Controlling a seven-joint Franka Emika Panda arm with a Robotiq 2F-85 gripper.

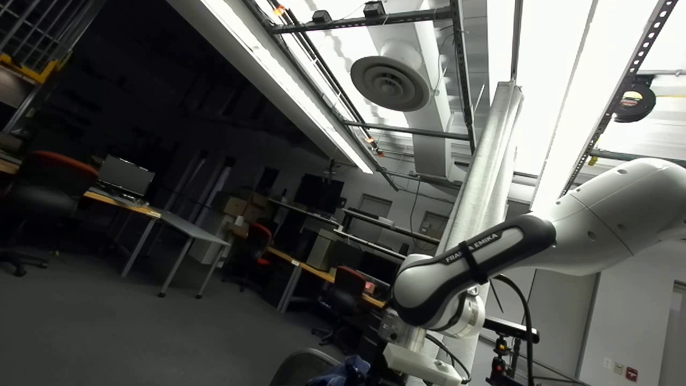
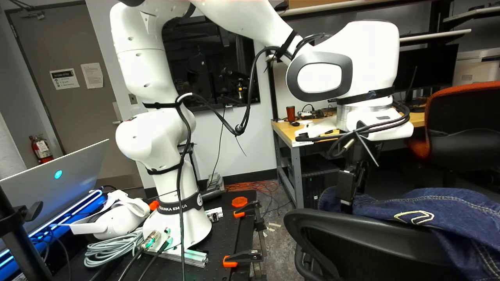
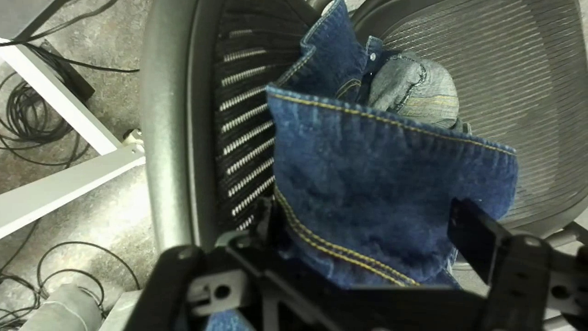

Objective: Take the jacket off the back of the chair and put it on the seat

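Observation:
The blue denim jacket (image 2: pixel 437 203) hangs over the black chair's backrest (image 2: pixel 367 230). Part of the jacket shows at the bottom edge in an exterior view (image 1: pixel 340 373), beside the chair's rim (image 1: pixel 300 362). In the wrist view the denim (image 3: pixel 381 165) lies in folds between the backrest rim (image 3: pixel 170 115) and the mesh seat (image 3: pixel 514 92). My gripper (image 3: pixel 365 214) is open. Its fingers stand wide apart, with denim in view between and beyond them. In an exterior view the gripper (image 2: pixel 352 191) points down at the jacket behind the backrest's top edge; its fingertips are partly hidden.
A wooden desk (image 2: pixel 287 130) and an orange chair (image 2: pixel 463 113) stand behind the arm. The robot's black base table (image 2: pixel 222 230) carries clamps, cables and a headset (image 2: pixel 121 216). Cables (image 3: pixel 30 110) and a white metal leg (image 3: pixel 69 193) lie beside the chair.

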